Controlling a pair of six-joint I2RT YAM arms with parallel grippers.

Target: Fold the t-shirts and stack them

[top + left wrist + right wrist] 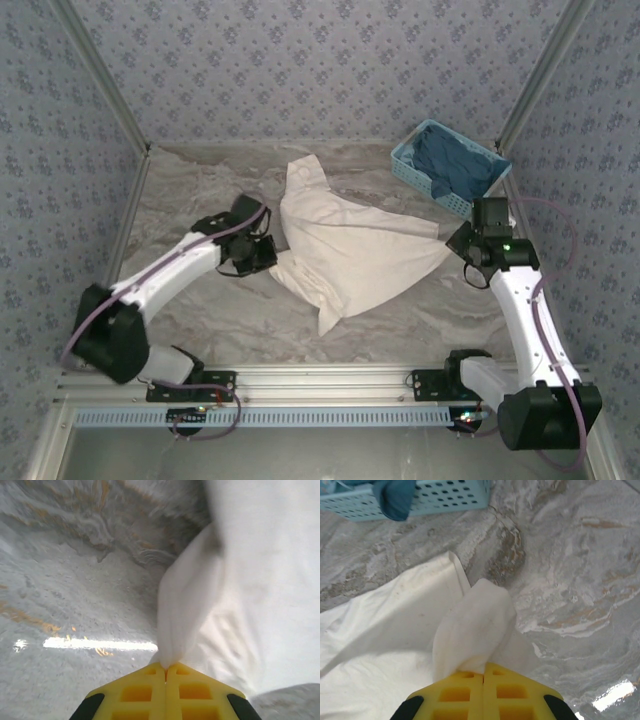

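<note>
Cream, wrinkled cotton t-shirt [350, 250] — left tool [165, 667] and right tool [484, 667] each pinch a bunched fold.

Overhead, two wrist close-ups, shared t-shirt [350, 250]

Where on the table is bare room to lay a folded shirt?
Bare table lies far left, between back wall and left arm, and near right, between t-shirt and right arm. Crowded: the far-right corner, with basket and right gripper.
</note>
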